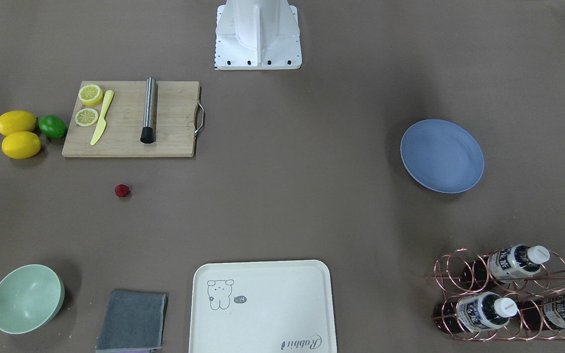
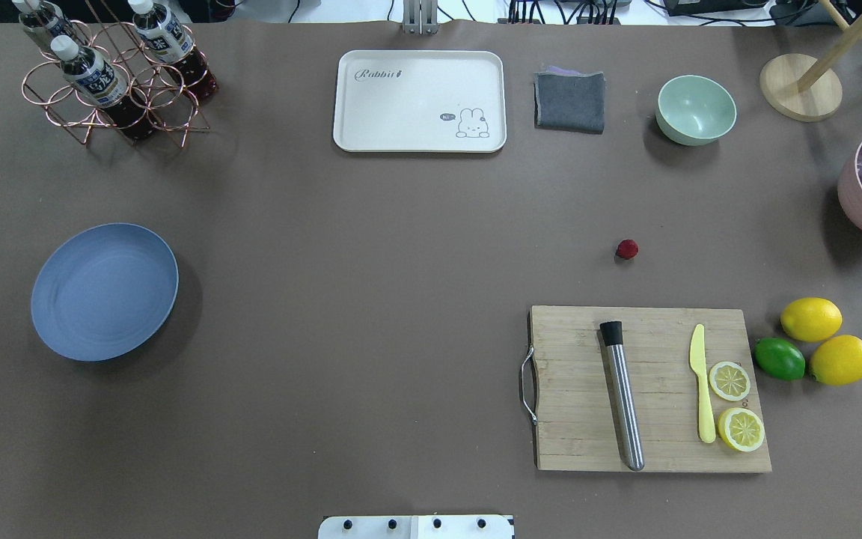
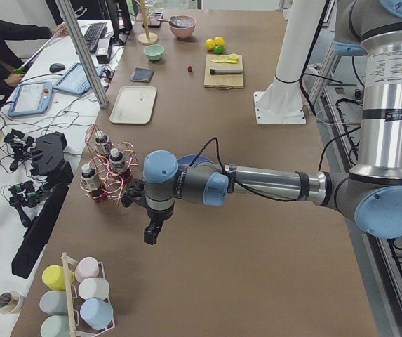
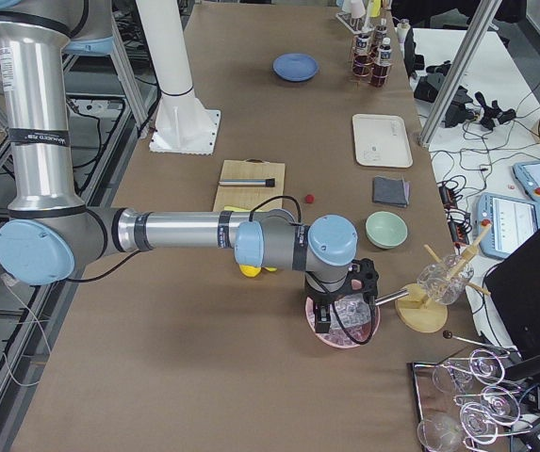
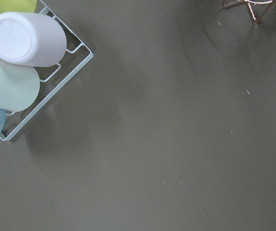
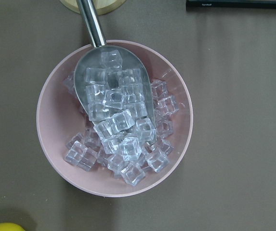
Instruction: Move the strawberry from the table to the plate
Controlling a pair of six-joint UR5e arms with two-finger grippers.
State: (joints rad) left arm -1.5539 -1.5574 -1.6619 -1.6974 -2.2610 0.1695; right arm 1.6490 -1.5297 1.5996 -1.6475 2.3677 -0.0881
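Quick tally for you: one cutting board (image 2: 652, 389), and on it two lemon halves (image 2: 729, 380), one yellow knife (image 2: 702, 389) and one metal muddler (image 2: 623, 397). Right beside the board you've got two whole lemons (image 2: 811, 319) and one lime (image 2: 779, 358). Near the board: one strawberry (image 2: 627, 249). Farther from the board: one plate (image 2: 105, 291), one mint bowl (image 2: 697, 108), one grey cloth (image 2: 569, 99), one tray (image 2: 416, 101), three bottles (image 2: 93, 75), and one pink ice bowl (image 6: 53, 125) with one scoop (image 6: 90, 21). The cups (image 3: 95, 312) look like six, but they're hard to count.
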